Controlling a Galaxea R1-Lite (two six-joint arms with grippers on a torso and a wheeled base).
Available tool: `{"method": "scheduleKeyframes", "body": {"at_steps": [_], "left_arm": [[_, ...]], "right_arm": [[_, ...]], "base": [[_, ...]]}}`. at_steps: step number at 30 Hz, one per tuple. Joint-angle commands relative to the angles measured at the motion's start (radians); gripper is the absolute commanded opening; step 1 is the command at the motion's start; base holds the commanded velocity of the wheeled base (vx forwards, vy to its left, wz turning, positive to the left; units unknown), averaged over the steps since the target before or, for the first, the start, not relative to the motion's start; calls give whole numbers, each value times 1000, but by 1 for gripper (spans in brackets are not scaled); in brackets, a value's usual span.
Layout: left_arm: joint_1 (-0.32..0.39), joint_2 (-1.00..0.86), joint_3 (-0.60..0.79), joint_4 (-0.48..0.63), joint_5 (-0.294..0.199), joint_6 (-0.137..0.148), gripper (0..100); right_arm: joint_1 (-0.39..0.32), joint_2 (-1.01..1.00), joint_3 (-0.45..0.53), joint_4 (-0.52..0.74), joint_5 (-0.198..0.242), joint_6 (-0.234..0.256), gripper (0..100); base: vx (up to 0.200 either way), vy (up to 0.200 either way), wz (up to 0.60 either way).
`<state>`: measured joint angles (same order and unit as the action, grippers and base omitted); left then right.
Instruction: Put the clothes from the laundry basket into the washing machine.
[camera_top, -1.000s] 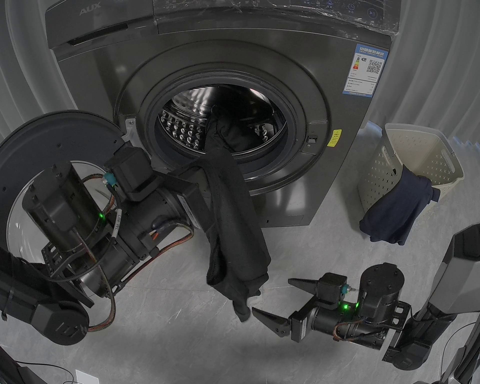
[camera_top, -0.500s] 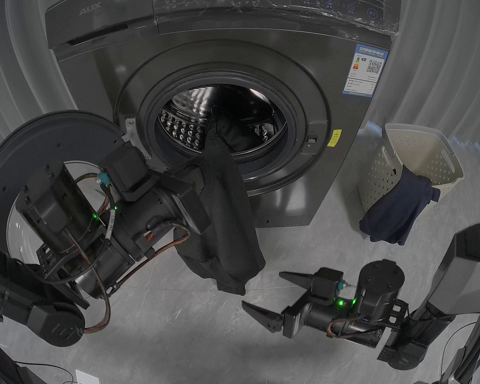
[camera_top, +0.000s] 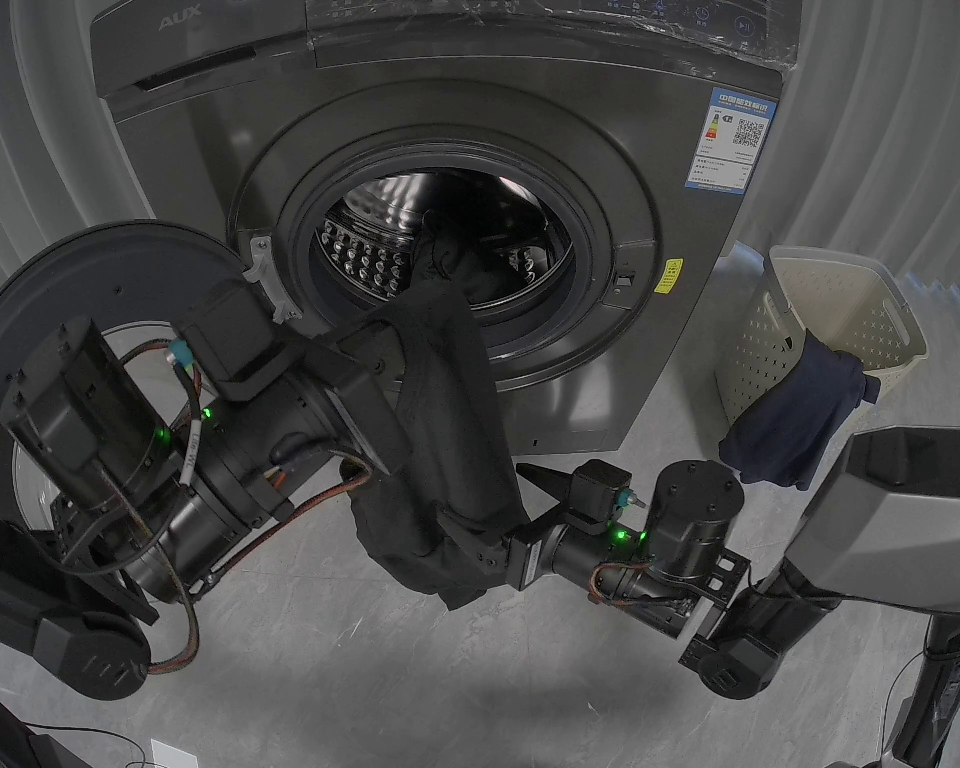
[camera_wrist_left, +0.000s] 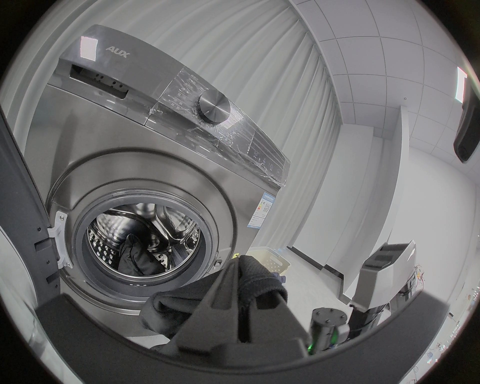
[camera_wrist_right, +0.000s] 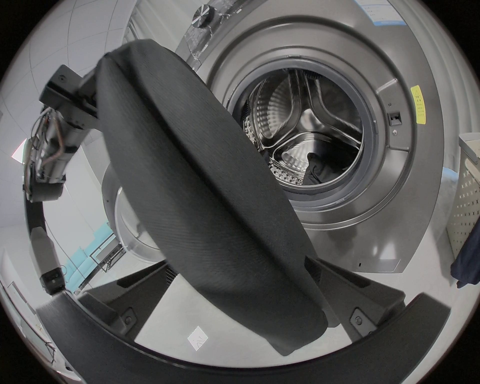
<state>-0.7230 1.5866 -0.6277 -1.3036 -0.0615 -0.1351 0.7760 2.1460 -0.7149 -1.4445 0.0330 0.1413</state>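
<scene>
Head view: the left gripper is holding a black garment in front of the washing machine, just below the open porthole. The cloth is hanging in a long fold, and its top edge is being held clear of the lower lip of the opening. The lower end is hanging clear of the floor.

Left wrist view: this is giving the clearest look at the grip. Both fingers are pinching together on a bunched ridge of the black cloth.

Right wrist view: the right gripper is sitting beside the lower part of the garment. Its fingers are spreading wide, one on each side of the hanging fold, and are not clamping it. In the head view one finger is poking out beside the cloth, and the other is lying in front of it.

Containers:
- The drum is standing open, with the door swinging out to the robot's left. Both wrist views are showing a dark item lying low inside it. I cannot tell whether it is joining the held garment.
- The laundry basket is standing on the floor to the right of the machine. A navy garment is draping over its near rim and hanging down the outside wall. What is lying deeper in the basket is not visible.
</scene>
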Motion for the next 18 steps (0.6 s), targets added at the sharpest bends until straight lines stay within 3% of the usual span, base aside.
{"method": "scheduleKeyframes", "body": {"at_steps": [1,17,18], "left_arm": [[0,-28,-1,3,0,-1,0],[11,-45,-10,23,-1,-1,0],[13,-45,-7,23,0,0,0]], "right_arm": [[-29,104,-83,1,1,-2,100],[-43,223,-229,-8,-16,1,100],[-46,223,-230,-10,-21,1,0]], "base": [[0,0,0],[0,0,0],[0,0,0]]}}
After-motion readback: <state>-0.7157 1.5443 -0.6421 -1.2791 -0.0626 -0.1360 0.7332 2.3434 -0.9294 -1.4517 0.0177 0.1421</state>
